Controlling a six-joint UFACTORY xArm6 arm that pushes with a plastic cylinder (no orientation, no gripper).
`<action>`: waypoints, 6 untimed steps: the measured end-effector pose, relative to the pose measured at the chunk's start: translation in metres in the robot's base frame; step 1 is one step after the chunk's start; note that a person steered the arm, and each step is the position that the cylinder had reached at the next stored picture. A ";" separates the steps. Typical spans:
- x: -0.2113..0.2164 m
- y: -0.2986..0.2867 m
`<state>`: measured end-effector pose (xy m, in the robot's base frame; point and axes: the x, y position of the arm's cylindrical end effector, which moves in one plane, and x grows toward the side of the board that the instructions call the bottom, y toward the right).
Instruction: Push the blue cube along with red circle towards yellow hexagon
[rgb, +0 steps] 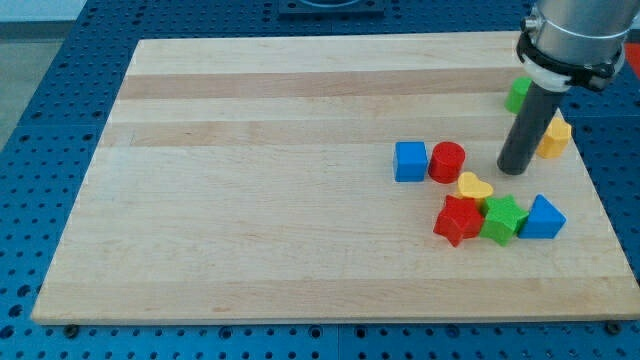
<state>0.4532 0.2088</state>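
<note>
Down at the view's bottom sits the cluster: red star (458, 220), green star (501, 219) and blue triangle (543, 218) in a row, touching, with a yellow heart (475, 186) just above them. Up from there, the blue cube (410, 161) and red circle (447, 162) stand side by side, touching, cube on the view's left. No fingers on this rig to be wide or narrow, just a rod; my tip (513, 171) is down on the wooden surface (250, 200), to the view's right of the red circle with a clear gap between. Yellow hexagon (554, 137) sits half hidden behind the rod, further right, and a green block (517, 94) peeks out near the top. So the tip is on the wrong side, I'd say: it needs to circle round to the cube's left face, then push rightward through the centres, steady, aiming slightly up so the pair clears the heart.
</note>
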 end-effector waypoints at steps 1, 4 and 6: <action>-0.009 -0.019; -0.084 -0.130; -0.011 -0.183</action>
<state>0.4421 0.0255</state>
